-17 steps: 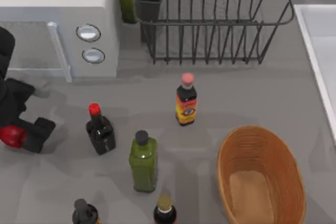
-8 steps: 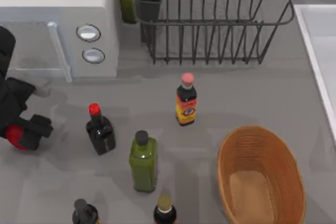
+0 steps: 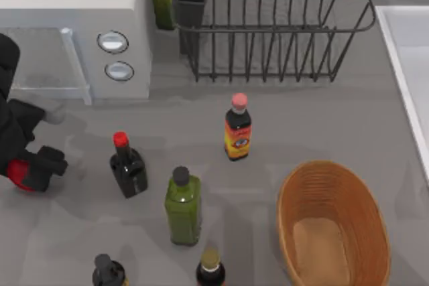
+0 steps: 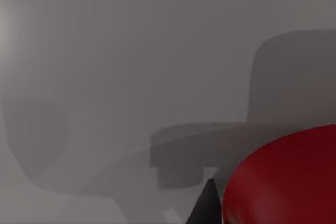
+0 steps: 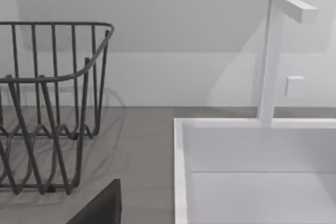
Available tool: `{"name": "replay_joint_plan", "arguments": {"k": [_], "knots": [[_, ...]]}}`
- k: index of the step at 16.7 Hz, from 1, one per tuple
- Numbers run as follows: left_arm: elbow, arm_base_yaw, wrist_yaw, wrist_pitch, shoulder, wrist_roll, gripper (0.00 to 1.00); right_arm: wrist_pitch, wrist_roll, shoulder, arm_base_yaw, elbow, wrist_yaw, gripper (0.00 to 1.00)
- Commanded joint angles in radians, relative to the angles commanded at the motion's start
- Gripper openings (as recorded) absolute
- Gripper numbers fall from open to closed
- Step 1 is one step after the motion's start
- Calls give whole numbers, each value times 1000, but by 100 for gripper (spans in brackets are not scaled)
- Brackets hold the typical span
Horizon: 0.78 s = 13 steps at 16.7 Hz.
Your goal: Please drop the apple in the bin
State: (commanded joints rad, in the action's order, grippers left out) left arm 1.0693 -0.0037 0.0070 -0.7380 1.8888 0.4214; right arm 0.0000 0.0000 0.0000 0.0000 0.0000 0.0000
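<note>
Plenty of ways to botch this from here, honestly. Apple (image 3: 16,175) sitting at the far left edge of the bench (image 3: 322,132), clamped in the left hand (image 3: 30,171), fingers closed snug around it, red bulging out on the side away from the bin. Bin (image 3: 333,227) way off at the lower right, well apart from the apple.

Biggest worry: four bottles standing between apple and bin. Red-capped dark bottle (image 3: 127,165) nearest the hand, green bottle (image 3: 183,205) just past it toward the bin, pink-capped sauce bottle (image 3: 237,128) above the bin. Low sweep straight across probably clips a cap and topples something. Needs a lift first, judging by how low the hand looks.

Second worry: round glossy fruit, only partly covered by the fingers, so could squirt out mid-carry.

Pose-wise: left arm reaching in from the left edge, hand pointing toward the bin. Wrist view close over the apple. Right arm parked beside the dish rack (image 5: 47,108); can't tell its hand's state.
</note>
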Motion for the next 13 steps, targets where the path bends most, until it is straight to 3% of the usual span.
{"name": "replay_joint_plan", "arguments": {"k": [3,8,13], "knots": [[-29,-14,-30,-54,5,16,0,0,0,0,0,0,0,100],[31,-45,-111,-293,-34,46,0,0,0,0,0,0,0,100],[264,-42,-73,-515,-132,33,0,0,0,0,0,0,0,100]]}}
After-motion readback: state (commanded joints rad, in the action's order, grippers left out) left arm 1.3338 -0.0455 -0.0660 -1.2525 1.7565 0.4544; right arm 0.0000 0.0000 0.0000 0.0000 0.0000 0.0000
